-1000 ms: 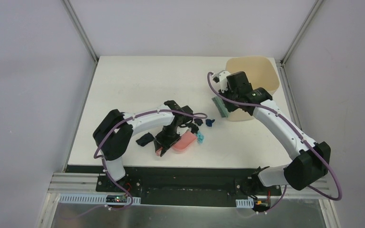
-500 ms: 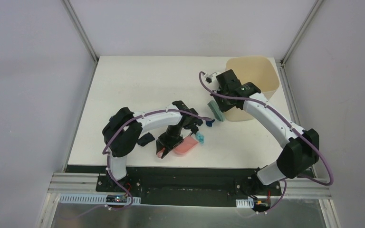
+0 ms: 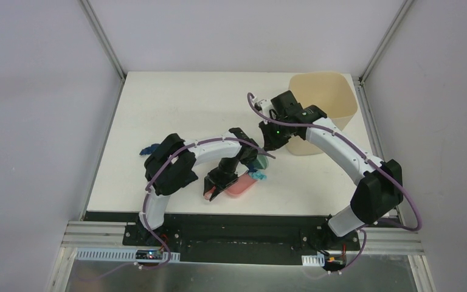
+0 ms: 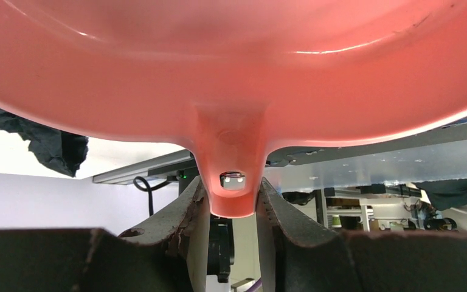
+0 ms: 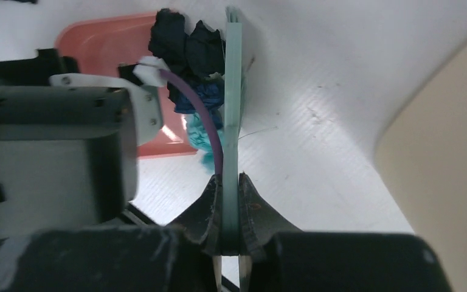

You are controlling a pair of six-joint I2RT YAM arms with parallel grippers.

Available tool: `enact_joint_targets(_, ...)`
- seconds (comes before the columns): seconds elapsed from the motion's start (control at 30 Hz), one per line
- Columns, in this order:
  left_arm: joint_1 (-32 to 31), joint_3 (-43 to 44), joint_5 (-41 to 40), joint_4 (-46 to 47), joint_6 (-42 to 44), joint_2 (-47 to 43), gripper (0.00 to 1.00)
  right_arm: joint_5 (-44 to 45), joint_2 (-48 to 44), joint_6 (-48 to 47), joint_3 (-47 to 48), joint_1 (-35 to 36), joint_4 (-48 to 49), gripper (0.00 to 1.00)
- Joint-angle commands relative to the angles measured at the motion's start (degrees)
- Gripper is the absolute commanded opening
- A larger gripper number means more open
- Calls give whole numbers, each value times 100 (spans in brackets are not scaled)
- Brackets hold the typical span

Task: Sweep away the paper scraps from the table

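Note:
My left gripper is shut on the handle of the pink dustpan, which lies on the white table near its front edge. My right gripper is shut on the teal brush, held edge-on against the pan's mouth. Black, dark blue and teal paper scraps are bunched between brush and pan. A teal scrap shows at the pan's right edge. Another dark blue scrap lies by the left arm's elbow, and a black one beside the pan.
The beige bin stands at the table's back right corner, just behind the right arm. Grey frame posts rise at the back corners. The left arm's wrist sits close to the brush.
The right arm has swung the brush left and forward from near the bin to the pan, pushing the scraps along. The left arm's elbow shifted right, uncovering a dark blue scrap.

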Motion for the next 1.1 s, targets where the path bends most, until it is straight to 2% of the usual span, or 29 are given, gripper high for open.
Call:
enact_joint_targets(0.0, -59, 332, -251, -166, 141, 102, 2, -1476, -38, 4, 132, 67, -195, 0)
enact_joint_targets(0.33, -56, 403, -506, -155, 143, -246, 0, -2413, -553, 123, 116, -168, -206, 0)
enact_joint_targets(0.53, -59, 288, -775, -108, 64, -780, 1, -2390, -926, 479, 156, -570, 320, 0)
enact_joint_targets(0.83, -64, 85, -735, -90, -3, -1376, 1, -1020, -1022, 238, 693, -732, 166, 0)
enact_joint_targets(1.07, -110, 85, -621, -76, 24, -1092, 0, 198, -1049, 143, 579, -741, -34, 0)
